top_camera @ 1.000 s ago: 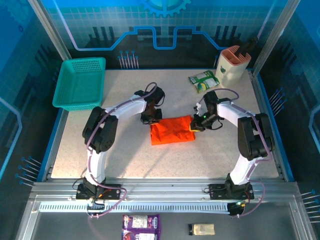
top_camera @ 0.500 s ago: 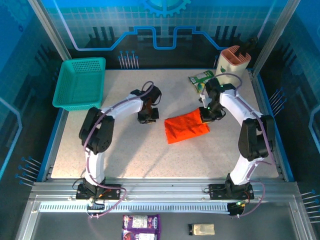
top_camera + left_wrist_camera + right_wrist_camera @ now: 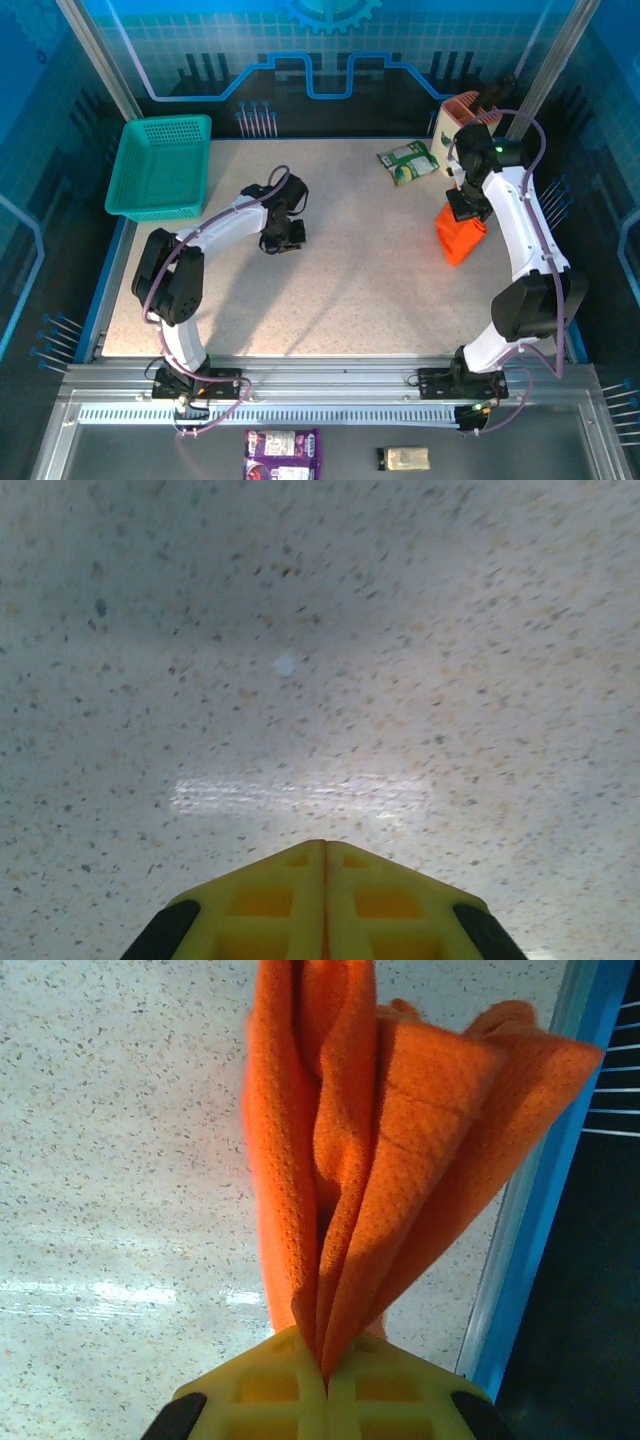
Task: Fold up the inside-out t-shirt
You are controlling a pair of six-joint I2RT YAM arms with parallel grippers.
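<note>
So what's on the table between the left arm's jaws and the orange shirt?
Nothing. In the top view, that stretch of table is bare up to the shirt.

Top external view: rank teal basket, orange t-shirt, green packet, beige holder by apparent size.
1. teal basket
2. beige holder, partly behind the right arm
3. orange t-shirt, bunched in the right gripper, and green packet: these look alike, and the shirt hangs nearer the camera, so unranked.
</note>
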